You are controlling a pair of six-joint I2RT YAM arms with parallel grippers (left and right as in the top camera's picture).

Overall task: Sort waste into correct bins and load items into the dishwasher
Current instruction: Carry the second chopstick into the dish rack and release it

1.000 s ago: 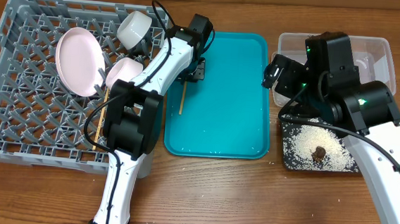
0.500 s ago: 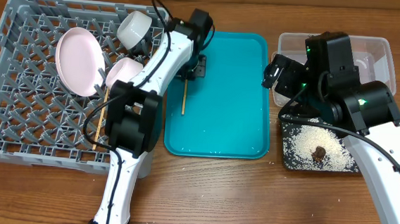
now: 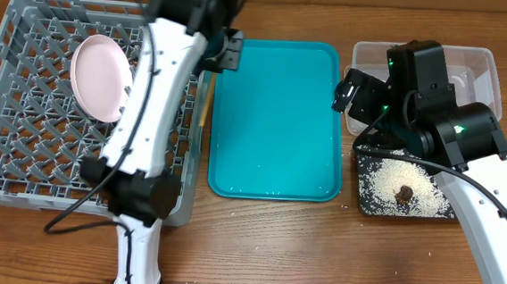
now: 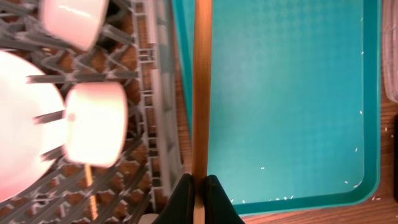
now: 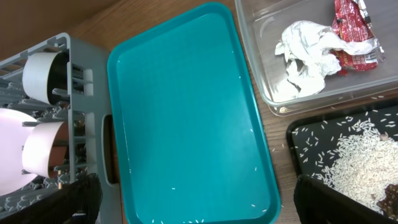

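Left tool [image 4: 199, 186] clenched on one end of a wooden chopstick [image 4: 201, 93], held lengthwise over the right wall of the dishwasher rack [image 3: 21, 144], just left of the teal tray [image 3: 277, 126]. Prob. gripped by the end so as to lay it flat on the lattice w/o snagging the slotted wall. Judged mid-transfer: not yet down in the rack.

Already in the rack: round plate [image 3: 101, 78] propped on edge, plus a small bowl [image 4: 93, 124] and a white cup [image 4: 71, 18] on their sides nr the far right corner. Tilted that way for draining, presumably.

Right tool [image 5: 196, 190] released, fingers spread wide, grasping nothing. Hanging btw the teal tray and the clear tub [image 3: 483, 64], likely parked there to stay out of the left arm's way.

In the tub: crumpled paper [image 5: 305, 62] and red wrapper [image 5: 351, 31], touching. In the black tray [image 5: 292, 134], on the near side of the tub: rice grains [image 3: 398, 183] w/ a brown lump [image 3: 405, 193] among them. Waste sorted, by the look of it.

Teal tray bare but for a few stray grains along its near edge.

Worktop [image 3: 317, 254]: brown wood grain, matt, w/ a grain or two spilled beside the black tray. Of the room, next to nothing shown.
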